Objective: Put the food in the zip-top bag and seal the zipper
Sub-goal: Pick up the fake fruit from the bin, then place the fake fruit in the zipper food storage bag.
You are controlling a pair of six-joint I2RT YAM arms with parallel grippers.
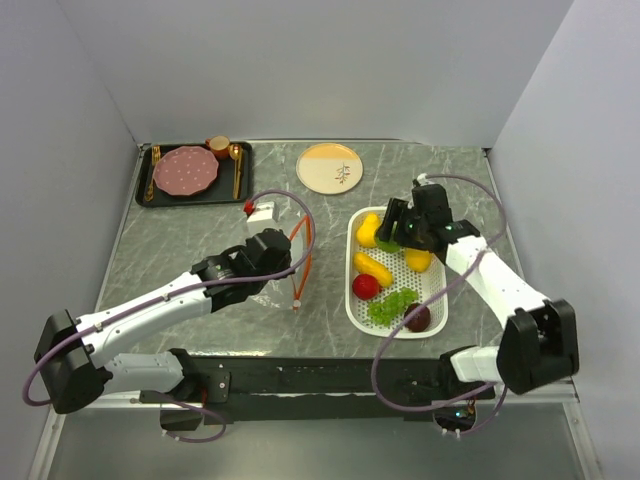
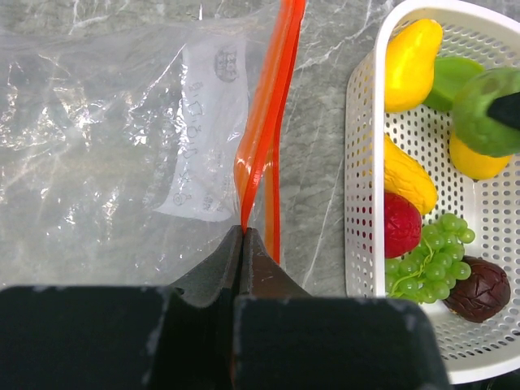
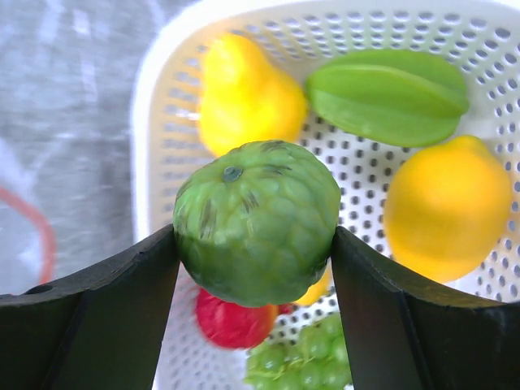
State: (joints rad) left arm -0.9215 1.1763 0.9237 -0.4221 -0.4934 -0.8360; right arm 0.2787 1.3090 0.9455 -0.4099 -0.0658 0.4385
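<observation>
grip first: your right end effector [image 3: 254,240] is clamped on a green bumpy fruit [image 3: 256,203], held above the white basket [image 2: 361,162]. your left end effector [image 2: 242,233] is pinched shut on the zipper [image 2: 268,114] edge of the zip-top bag [image 2: 106,146], which lies on the tabletop [image 1: 170,240] just left of the basket. the mouth looks well parted, so keep that lip raised with the left as you carry the fruit across, then release it well inside. the basket wall stands between fruit and bag, so clear it. the yellow pear [image 3: 240,89], green leafy piece [image 3: 390,93], lemon [image 3: 447,203], red ball [image 2: 402,223], grapes [image 2: 426,256] and maroon ball [image 2: 479,288] wait in the basket. the black tray [image 1: 215,190] and round plate [image 1: 330,168] sit well apart at the far side
</observation>
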